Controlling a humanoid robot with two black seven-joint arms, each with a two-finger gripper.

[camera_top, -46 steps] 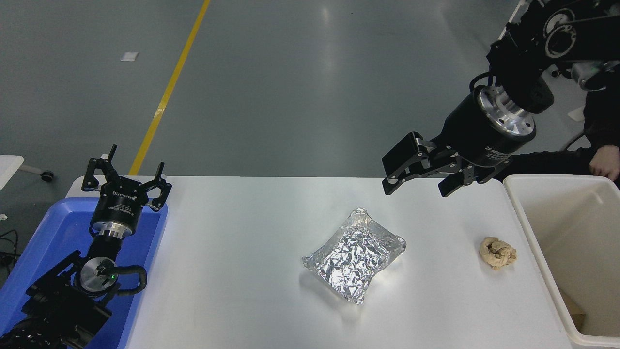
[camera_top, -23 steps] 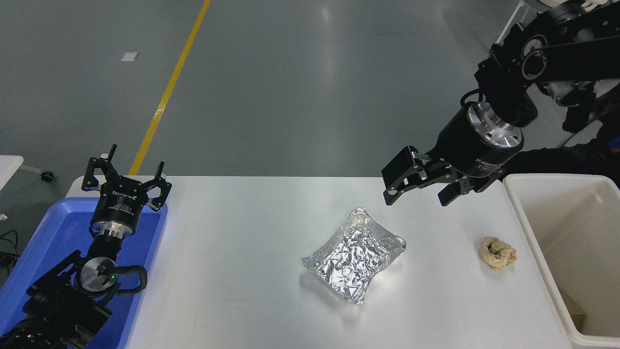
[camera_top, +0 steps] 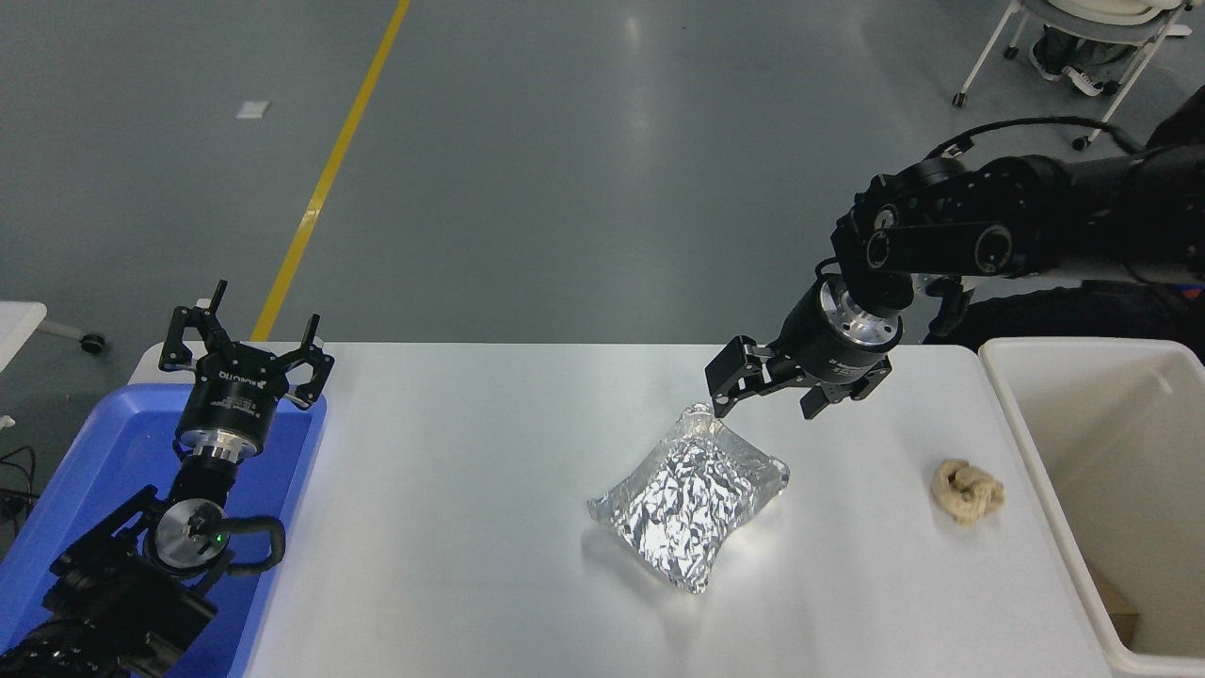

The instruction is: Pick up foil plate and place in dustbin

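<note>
Above the far corner of the foil plate (camera_top: 690, 501), my right gripper (camera_top: 764, 400) hung with jaws apart. I feared the thin rim could bend and slip away, far from the dustbin (camera_top: 1040, 490).

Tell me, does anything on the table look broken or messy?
The foil plate is crinkled all over, its rim bent, and it lies askew mid-table. A crumpled paper ball lies loose beside the dustbin. Nothing is spilled.

White surface (camera_top: 471, 527): centre of frame. Blue tray (camera_top: 85, 471): lower left, at the surface's left edge. Crumpled tan paper ball (camera_top: 967, 490): right of centre, on the surface. Yellow floor line (camera_top: 329, 169): upper left. Chair legs (camera_top: 979, 56): upper right corner.
</note>
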